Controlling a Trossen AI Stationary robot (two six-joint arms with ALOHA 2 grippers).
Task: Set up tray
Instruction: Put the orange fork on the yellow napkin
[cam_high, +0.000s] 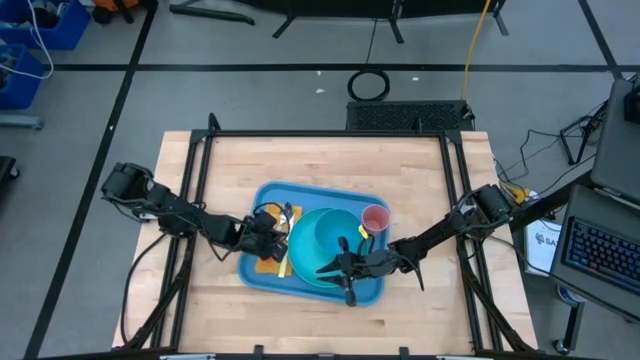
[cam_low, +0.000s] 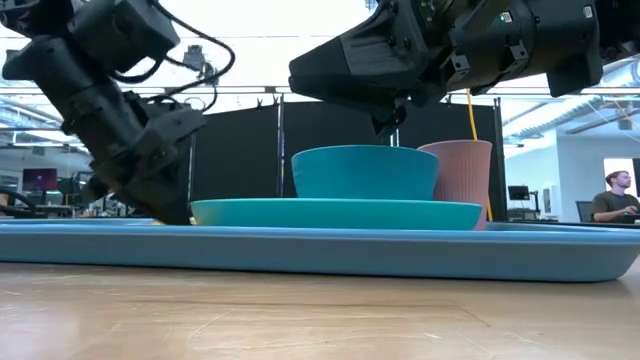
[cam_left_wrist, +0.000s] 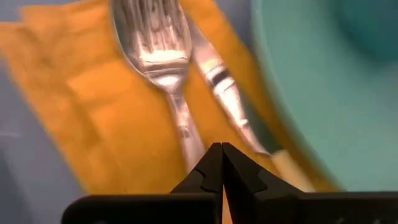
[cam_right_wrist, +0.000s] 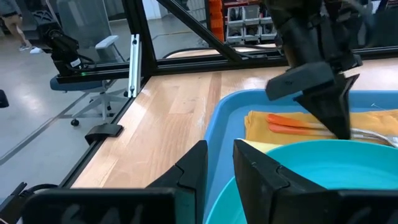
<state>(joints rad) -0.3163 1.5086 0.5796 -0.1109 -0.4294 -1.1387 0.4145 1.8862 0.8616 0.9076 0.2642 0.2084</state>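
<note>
Light-blue plastic forms the large rectangular tray (cam_high: 262, 272) with rounded corners and a low rim, lying on the pale wooden table (cam_high: 320, 160) a little toward six o'clock of its centre. On the tray sits a round teal plate (cam_high: 300, 262), and on that a teal bowl (cam_low: 365, 172); a ribbed pink cup (cam_high: 375, 218) stands at about one o'clock of the plate, just beside the bowl in the low view.

At nine o'clock of the plate, a yellow-orange napkin (cam_left_wrist: 118, 124) lies flat on the tray floor. A silver fork (cam_left_wrist: 163, 68) and a silver knife (cam_left_wrist: 221, 93) rest on it side by side, the knife nearer the plate rim.

From the table's nine o'clock side the left gripper (cam_left_wrist: 221, 162) reaches down over the napkin; its two dark fingers are pressed together, tips meeting just above the fork's handle, with nothing between them.

Coming from three o'clock, the right gripper (cam_high: 345, 268) hangs over the plate's five o'clock edge. Its fingers (cam_right_wrist: 193, 165) stand slightly apart with an empty gap between them, above the near rim of the plate and the tray wall.
</note>
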